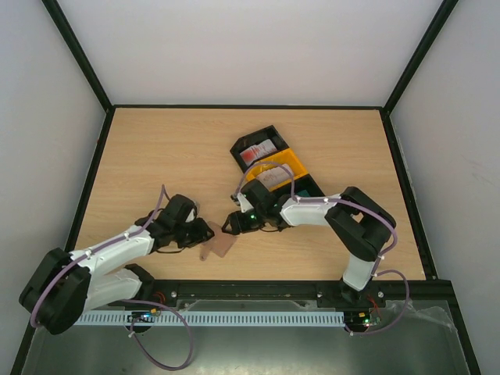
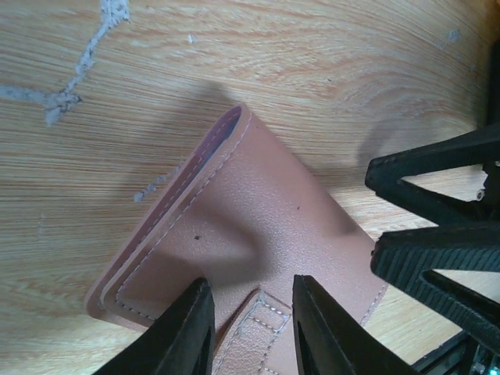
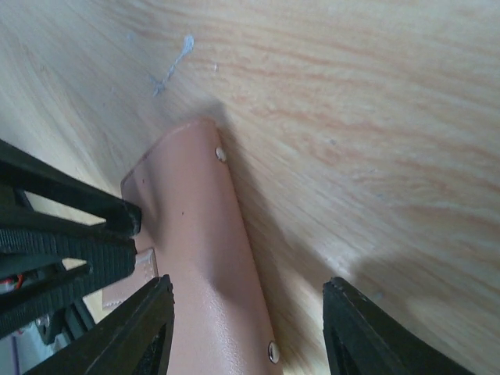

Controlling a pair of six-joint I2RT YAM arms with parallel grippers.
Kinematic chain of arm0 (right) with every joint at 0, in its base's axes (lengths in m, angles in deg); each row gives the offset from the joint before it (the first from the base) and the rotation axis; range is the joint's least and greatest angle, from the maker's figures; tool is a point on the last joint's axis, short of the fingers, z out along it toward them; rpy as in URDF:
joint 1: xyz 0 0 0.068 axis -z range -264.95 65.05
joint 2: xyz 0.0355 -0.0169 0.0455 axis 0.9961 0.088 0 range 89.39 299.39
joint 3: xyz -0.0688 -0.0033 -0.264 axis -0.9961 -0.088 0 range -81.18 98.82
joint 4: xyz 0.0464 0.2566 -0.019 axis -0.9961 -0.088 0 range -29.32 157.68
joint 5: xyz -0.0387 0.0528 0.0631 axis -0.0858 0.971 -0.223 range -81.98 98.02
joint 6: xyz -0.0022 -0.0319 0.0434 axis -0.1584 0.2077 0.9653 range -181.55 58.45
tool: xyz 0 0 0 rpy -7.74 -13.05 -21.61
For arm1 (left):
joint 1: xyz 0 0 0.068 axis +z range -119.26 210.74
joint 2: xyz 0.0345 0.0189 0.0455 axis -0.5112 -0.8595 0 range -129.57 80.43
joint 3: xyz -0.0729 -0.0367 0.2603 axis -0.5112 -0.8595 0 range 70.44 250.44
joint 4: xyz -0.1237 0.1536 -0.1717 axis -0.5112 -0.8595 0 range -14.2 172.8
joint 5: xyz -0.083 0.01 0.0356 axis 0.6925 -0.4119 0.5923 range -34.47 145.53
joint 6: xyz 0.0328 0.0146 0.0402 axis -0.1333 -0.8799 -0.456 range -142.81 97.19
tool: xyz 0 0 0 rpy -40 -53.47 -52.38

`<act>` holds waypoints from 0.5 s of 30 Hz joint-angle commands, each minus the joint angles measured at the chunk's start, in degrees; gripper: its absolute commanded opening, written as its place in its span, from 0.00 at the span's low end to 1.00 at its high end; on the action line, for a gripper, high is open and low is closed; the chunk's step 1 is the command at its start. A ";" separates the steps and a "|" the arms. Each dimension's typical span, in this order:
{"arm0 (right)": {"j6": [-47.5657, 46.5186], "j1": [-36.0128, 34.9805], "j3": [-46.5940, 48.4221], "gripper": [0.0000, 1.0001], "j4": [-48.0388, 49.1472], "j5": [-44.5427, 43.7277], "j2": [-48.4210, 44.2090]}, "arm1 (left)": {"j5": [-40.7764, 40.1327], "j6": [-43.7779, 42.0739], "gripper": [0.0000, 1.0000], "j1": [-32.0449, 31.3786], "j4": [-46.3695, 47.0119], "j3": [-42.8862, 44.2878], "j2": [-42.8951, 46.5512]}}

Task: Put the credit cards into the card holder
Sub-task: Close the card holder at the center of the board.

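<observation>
The reddish-brown card holder (image 1: 219, 248) lies folded on the wooden table near the front, between both arms. My left gripper (image 2: 251, 285) hovers over its cover (image 2: 258, 211), fingers close on either side of the stitched strap (image 2: 262, 328), small gaps showing. My right gripper (image 3: 250, 283) is open, one finger over the holder's rounded side (image 3: 207, 258), the other over bare wood. In the top view the left gripper (image 1: 195, 231) and right gripper (image 1: 234, 223) nearly meet. The credit cards, white with red marks (image 1: 259, 151), lie in the trays behind.
A row of trays runs diagonally behind the right arm: black (image 1: 241, 145), yellow (image 1: 301, 166) and another dark one (image 1: 311, 186). The right gripper's fingers (image 2: 437, 258) crowd the left wrist view. Black frame rails border the table.
</observation>
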 commanded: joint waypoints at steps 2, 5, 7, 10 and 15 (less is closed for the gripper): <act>-1.07 0.02 -0.92 0.51 0.05 8.67 2.73 | -6.00 -0.74 0.28 -0.10 -7.26 -4.08 -0.46; 0.91 -0.03 -2.52 0.51 2.99 11.97 3.99 | -6.43 -0.22 0.25 -0.25 -7.28 -5.45 0.69; 4.11 -0.10 -4.08 0.49 7.22 14.54 4.66 | -6.23 0.16 0.25 -0.32 -6.94 -6.34 1.68; 10.26 -0.42 -6.32 0.47 15.93 17.96 5.42 | -6.18 0.34 0.25 -0.35 -6.75 -7.00 2.39; 19.89 -1.50 -8.49 0.46 28.08 19.89 7.04 | -6.15 0.73 0.25 -0.36 -6.08 -7.69 2.42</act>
